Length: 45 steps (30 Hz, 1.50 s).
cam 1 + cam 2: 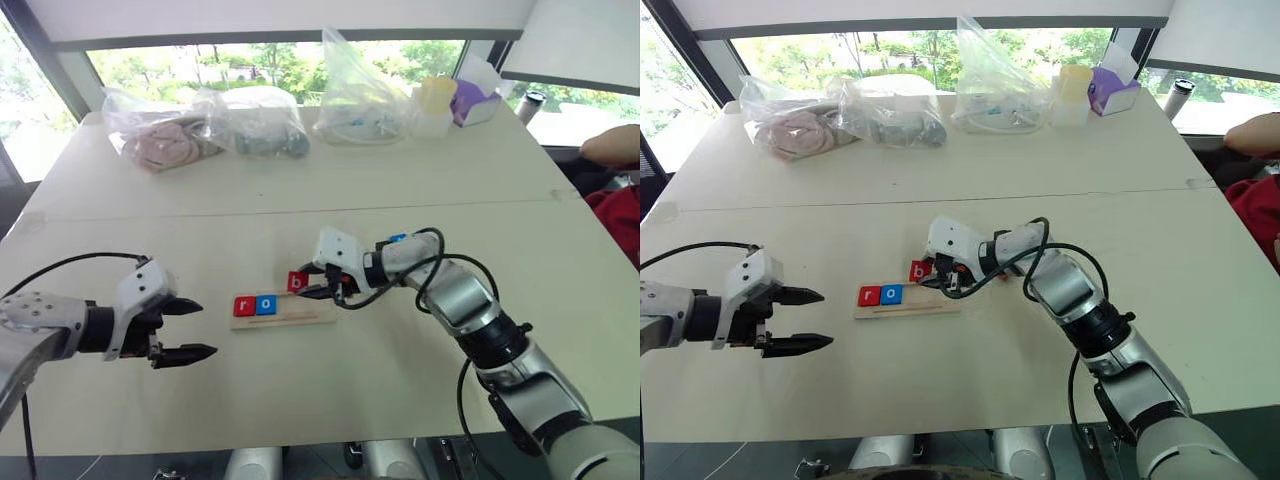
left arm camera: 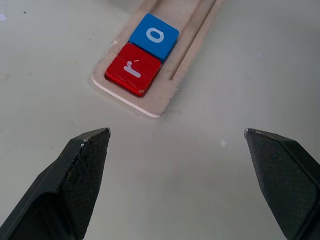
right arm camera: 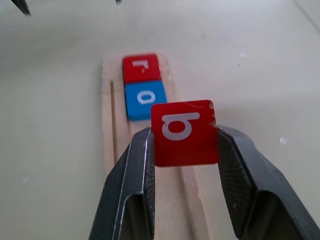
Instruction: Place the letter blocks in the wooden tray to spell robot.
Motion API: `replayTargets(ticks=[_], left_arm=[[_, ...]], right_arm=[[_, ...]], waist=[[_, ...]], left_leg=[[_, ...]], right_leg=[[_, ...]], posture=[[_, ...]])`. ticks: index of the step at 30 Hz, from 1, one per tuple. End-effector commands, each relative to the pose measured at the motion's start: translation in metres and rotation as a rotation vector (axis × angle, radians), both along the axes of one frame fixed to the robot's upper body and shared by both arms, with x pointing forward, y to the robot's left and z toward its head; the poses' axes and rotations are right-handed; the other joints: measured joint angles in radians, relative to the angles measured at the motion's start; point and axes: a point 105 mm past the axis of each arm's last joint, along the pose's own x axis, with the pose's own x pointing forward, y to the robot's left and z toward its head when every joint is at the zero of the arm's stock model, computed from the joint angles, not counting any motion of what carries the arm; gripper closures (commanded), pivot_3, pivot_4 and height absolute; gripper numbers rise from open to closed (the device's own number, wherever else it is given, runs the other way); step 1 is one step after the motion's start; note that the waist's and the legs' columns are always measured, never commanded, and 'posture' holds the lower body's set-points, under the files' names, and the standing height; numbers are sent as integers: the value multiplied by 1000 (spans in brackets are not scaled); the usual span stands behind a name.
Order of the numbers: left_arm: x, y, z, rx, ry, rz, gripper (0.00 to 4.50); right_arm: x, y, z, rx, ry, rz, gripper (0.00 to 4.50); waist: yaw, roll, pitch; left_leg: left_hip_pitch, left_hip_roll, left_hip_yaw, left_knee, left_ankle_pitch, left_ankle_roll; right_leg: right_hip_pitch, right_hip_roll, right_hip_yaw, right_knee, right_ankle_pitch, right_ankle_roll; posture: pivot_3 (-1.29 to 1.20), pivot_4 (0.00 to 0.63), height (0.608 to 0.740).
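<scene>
The wooden tray point(image 1: 305, 317) lies mid-table with a red r block point(image 1: 243, 306) and a blue o block point(image 1: 266, 304) side by side at its left end. My right gripper point(image 1: 322, 290) is shut on a red b block point(image 1: 298, 282), held tilted just above the tray's middle, beside the o. In the right wrist view the b block point(image 3: 184, 132) sits between the two fingers, over the tray's bare groove point(image 3: 116, 150). My left gripper point(image 1: 196, 328) stands open and empty to the left of the tray, pointing at its r end point(image 2: 132, 68).
Three clear plastic bags point(image 1: 160, 135) point(image 1: 262, 125) point(image 1: 365, 100) line the table's far side, with a plastic cup point(image 1: 436, 105) and a purple box point(image 1: 475, 100) to their right. A person's arm point(image 1: 612, 145) rests at the far right edge.
</scene>
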Motion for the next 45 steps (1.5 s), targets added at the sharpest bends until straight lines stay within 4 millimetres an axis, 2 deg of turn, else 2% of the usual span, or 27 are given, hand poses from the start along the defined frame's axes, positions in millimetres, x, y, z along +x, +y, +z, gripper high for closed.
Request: replayTargets(ticks=[1, 7, 18, 23, 24, 25, 34, 37, 40, 43, 45], left_arm=[[0, -4, 8, -14, -49, 21, 0], [-2, -12, 4, -44, -55, 46, 0], [2, -13, 2, -35, -68, 53, 0], [5, -12, 1, -35, -71, 54, 0], [5, -12, 1, -36, -72, 53, 0], [6, -12, 1, -36, -72, 54, 0], [9, -12, -3, -34, -74, 49, 0], [12, -17, 9, -79, -113, 40, 0], [18, -32, 33, -198, -180, 35, 0], [21, -45, 45, -261, -200, 13, 0], [23, -52, 47, -269, -200, -2, 0]], right_arm=[[-3, 12, 2, -8, -15, 54, 3356], [-3, 20, -5, -19, -1, 68, 3356], [-6, 26, -13, -29, 19, 98, 3356], [-3, 31, -13, -18, 9, 79, 919], [-2, 31, -12, -15, -2, 74, 284], [0, 31, -10, -13, -10, 67, 19], [3, 28, 1, 7, -38, 65, 19], [16, 6, 34, 115, -49, -30, 19], [27, -30, 56, 193, -55, -216, 19], [27, -57, 63, 236, -31, -385, 19], [24, -72, 58, 227, -16, -518, 19]], waist=[[-1, 0, 0], [-1, 0, 0], [-1, 0, 0], [-2, 0, 0], [-2, 0, 0], [-2, 0, 0], [-2, 0, 0], [1, 0, 0], [9, -1, 0], [6, -2, -1], [0, -2, -1]], left_leg=[[0, 0, 0, 0, 0, 0], [1, 1, 0, 0, 0, 0], [1, 1, -1, 0, 0, 0], [1, 1, 0, 0, 0, 0], [1, 1, -1, 0, 0, 0], [1, 1, -1, 0, 0, 0], [1, 1, 0, 0, 0, 0], [0, 1, -1, 0, 0, 0], [0, 0, -1, 0, 0, 0], [0, 0, -2, 1, 0, 0], [1, -1, -1, 0, 0, 0]], right_leg=[[0, 0, 0, 0, 0, 0], [-1, 2, 0, 1, 1, 0], [-1, 3, 1, 2, 1, -1], [-1, 3, 1, 2, 1, -1], [-1, 3, 1, 2, 1, -1], [-1, 3, 1, 2, 1, -1], [-1, 3, 1, 2, 1, -1], [-1, 3, 1, 2, 1, 0], [-1, 2, 1, 1, 2, 1], [1, 1, 1, 1, 2, 2], [1, 1, 1, 1, 2, 2]], posture=[[0, 150, 740], [0, 150, 740], [0, 150, 740], [0, 150, 740], [0, 150, 740], [0, 150, 740], [0, 150, 740], [0, 150, 740], [0, 150, 740], [0, 150, 740], [0, 150, 740]])
